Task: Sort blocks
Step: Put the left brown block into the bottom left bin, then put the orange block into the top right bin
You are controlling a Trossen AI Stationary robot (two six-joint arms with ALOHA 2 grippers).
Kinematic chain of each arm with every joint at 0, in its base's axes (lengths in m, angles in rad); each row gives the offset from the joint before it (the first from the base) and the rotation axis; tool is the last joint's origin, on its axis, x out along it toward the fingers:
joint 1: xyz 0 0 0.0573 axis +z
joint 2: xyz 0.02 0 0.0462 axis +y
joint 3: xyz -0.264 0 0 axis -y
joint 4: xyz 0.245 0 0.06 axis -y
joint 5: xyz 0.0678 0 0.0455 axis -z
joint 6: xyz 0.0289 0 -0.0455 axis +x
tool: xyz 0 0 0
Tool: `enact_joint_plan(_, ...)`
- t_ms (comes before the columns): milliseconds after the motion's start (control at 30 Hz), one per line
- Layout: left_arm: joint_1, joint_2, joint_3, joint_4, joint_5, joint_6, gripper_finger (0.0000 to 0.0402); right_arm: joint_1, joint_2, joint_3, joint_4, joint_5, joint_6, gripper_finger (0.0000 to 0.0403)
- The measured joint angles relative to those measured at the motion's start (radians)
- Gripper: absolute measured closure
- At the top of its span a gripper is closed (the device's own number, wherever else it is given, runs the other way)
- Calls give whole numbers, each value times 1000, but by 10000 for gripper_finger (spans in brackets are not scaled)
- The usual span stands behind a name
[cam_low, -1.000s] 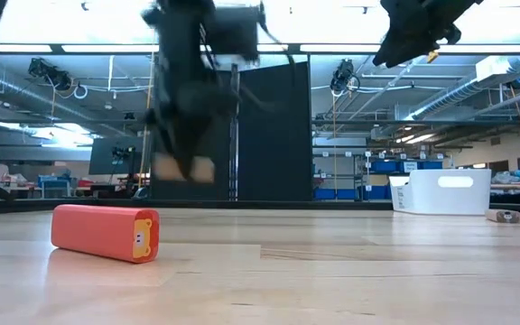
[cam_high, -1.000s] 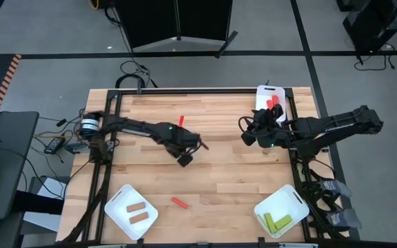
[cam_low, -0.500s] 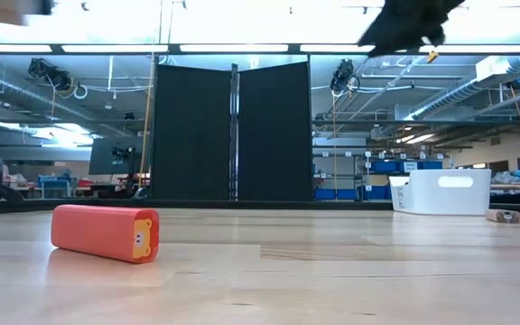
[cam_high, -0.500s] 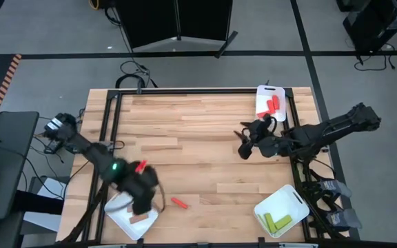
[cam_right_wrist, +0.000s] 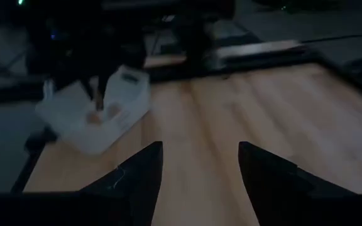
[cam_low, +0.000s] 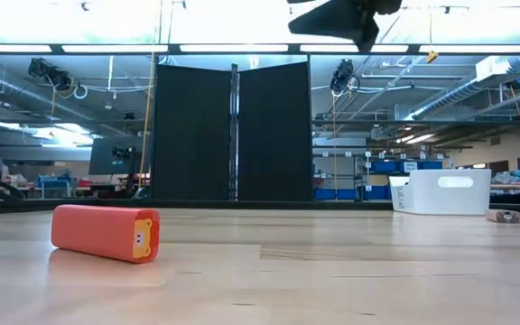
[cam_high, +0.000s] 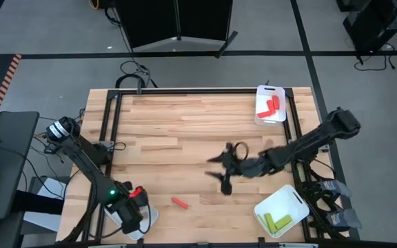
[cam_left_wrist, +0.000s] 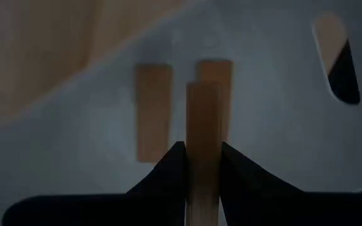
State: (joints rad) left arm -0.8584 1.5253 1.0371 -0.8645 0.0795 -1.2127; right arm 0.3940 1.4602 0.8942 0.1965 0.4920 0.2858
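Two brown blocks (cam_left_wrist: 153, 113) lie in the tray (cam_left_wrist: 275, 125) under the left tool (cam_left_wrist: 203, 157), which grips a third block (cam_left_wrist: 203, 144), while the right tool (cam_high: 225, 172) hangs open over mid-tabletop (cam_high: 185, 131).

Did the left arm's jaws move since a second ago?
Yes. The left gripper went from mid-table to the near-left tray, holding a brown block above the two already there.
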Motion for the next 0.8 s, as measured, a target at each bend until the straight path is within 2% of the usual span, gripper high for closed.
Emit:
enact_joint_plan(33, -8, 0, -14, 25, 2, -7, 333, 12, 38, 14, 7, -4, -1, 183)
enact_joint_plan(100, -17, 0, -31, 25, 5, -40, 304, 30, 115, 54, 4, -8, -5, 177)
enact_joint_plan(333, -19, 0, -4, -34, 5, -72, 134, 46, 367, 275, -51, -103, -75, 148)
enact_joint_plan(467, -11, -1, 48, -32, -12, -21, 69, 40, 494, 433, -201, -131, -97, 128)
enact_joint_plan(600, 4, -5, 128, -68, -107, 58, 49, 39, 601, 567, -352, -146, -96, 116)
enact_joint_plan(800, 14, -5, 264, -156, -294, 193, 61, 47, 718, 681, -383, -206, -68, 110)
